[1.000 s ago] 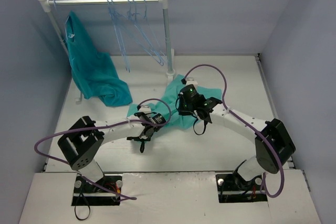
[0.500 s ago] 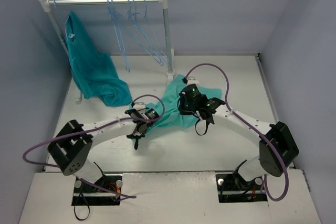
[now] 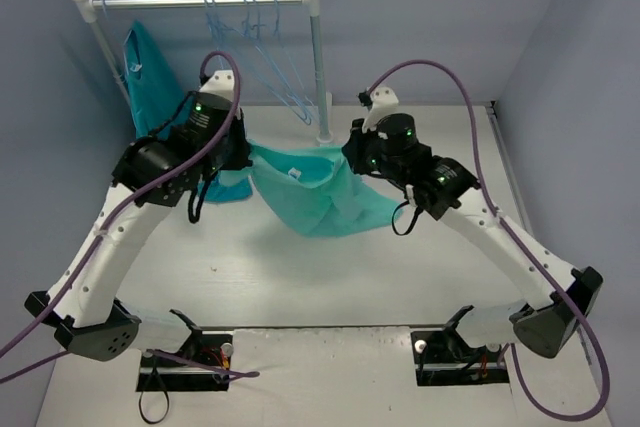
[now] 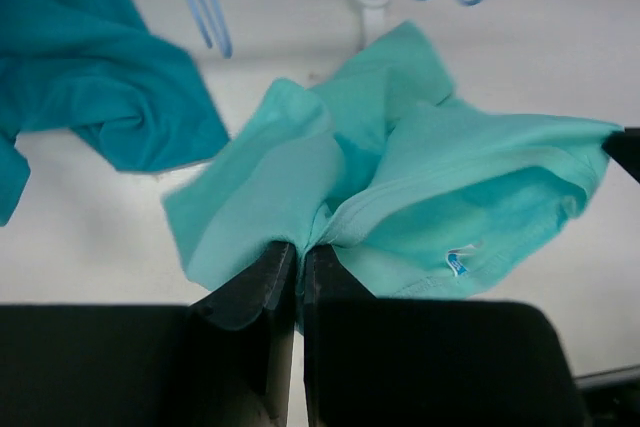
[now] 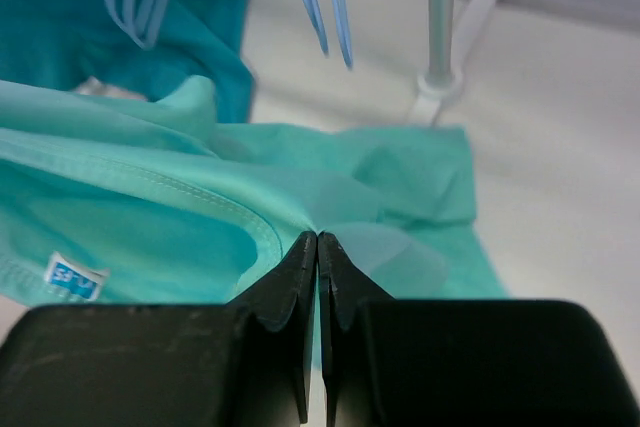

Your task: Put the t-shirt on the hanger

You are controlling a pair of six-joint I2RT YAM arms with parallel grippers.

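The mint-teal t-shirt (image 3: 318, 192) hangs stretched in the air between my two arms, its white tag (image 3: 295, 174) showing inside the neck. My left gripper (image 3: 248, 152) is shut on the shirt's left end, and in the left wrist view the cloth (image 4: 440, 197) bunches out of the closed gripper (image 4: 299, 245). My right gripper (image 3: 352, 155) is shut on the right end, with the neck seam (image 5: 150, 187) running into the closed gripper (image 5: 317, 237). Pale-blue hangers (image 3: 262, 52) hang on the rail behind the shirt.
A white-and-metal clothes rail (image 3: 200, 2) stands at the back, its right post (image 3: 319, 77) and foot close behind the shirt. A darker turquoise garment (image 3: 150, 77) hangs from the rail's left end and drapes onto the table. Grey walls close in on three sides.
Both arms have risen from the table and moved back toward the rail, lifting the t-shirt and spreading it between them. The left gripper closed on the shirt during this time.
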